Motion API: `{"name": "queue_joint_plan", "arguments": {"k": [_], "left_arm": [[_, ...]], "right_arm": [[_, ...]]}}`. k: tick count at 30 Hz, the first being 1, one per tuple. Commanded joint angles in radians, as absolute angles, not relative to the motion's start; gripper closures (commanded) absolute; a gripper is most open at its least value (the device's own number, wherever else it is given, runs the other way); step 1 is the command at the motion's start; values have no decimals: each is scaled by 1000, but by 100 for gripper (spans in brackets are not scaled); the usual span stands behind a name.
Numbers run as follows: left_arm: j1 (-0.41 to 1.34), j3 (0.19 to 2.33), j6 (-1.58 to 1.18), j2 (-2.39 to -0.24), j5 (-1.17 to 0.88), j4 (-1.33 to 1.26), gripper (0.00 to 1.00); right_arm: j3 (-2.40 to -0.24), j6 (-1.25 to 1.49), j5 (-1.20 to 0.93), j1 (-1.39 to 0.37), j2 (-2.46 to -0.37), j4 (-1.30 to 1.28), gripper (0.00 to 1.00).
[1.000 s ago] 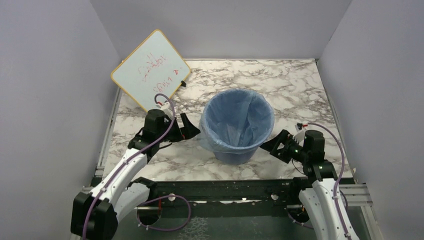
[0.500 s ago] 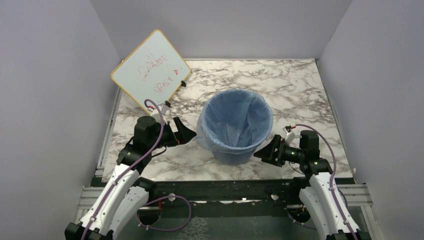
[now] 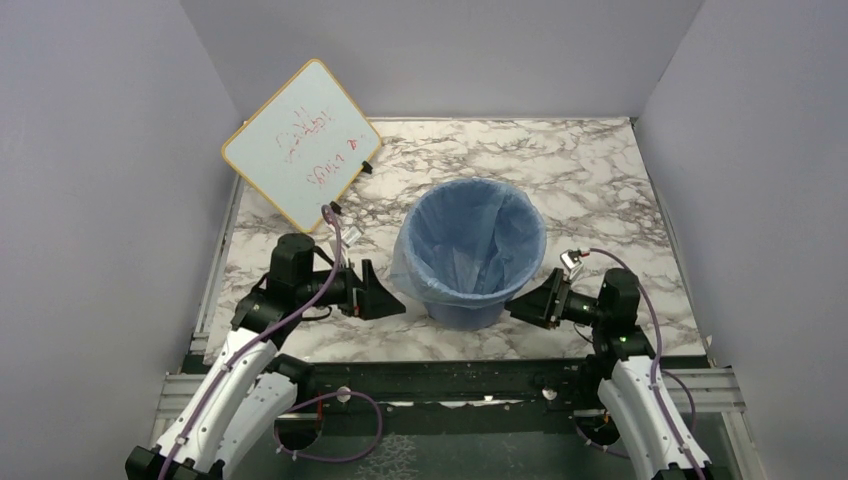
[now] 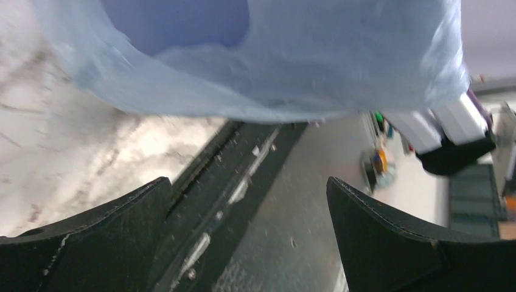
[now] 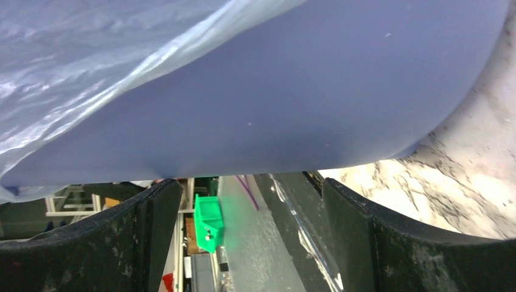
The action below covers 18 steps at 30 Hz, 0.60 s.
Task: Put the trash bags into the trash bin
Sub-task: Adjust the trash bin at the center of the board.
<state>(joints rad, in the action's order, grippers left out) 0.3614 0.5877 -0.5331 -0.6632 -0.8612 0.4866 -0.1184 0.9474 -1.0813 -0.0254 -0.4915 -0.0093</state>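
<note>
While the trash bag (image 3: 466, 238) lines the trash bin (image 3: 467, 313), left gripper (image 3: 386, 292) gapes wide at eight o'clock; right gripper (image 3: 524, 304) likewise at four. Both empty.

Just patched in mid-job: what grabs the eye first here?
The blue bin stands mid-table, lined with the light-blue bag, whose edge drapes over the rim. The left gripper and right gripper flank it low, fingers open and aimed at its sides. A whiteboard with red writing sits at the back left.
</note>
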Motion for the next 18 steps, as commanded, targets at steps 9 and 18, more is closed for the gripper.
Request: {"name": "queue_joint_plan", "arguments": {"k": [9, 18], "left_arm": [[720, 457, -727, -668, -722, 93, 1], [848, 354, -749, -738, -286, -234, 1]], "right_arm": [[-85, 1196, -1020, -85, -644, 435, 9], [-128, 1174, -982, -99, -788, 467, 9]]}}
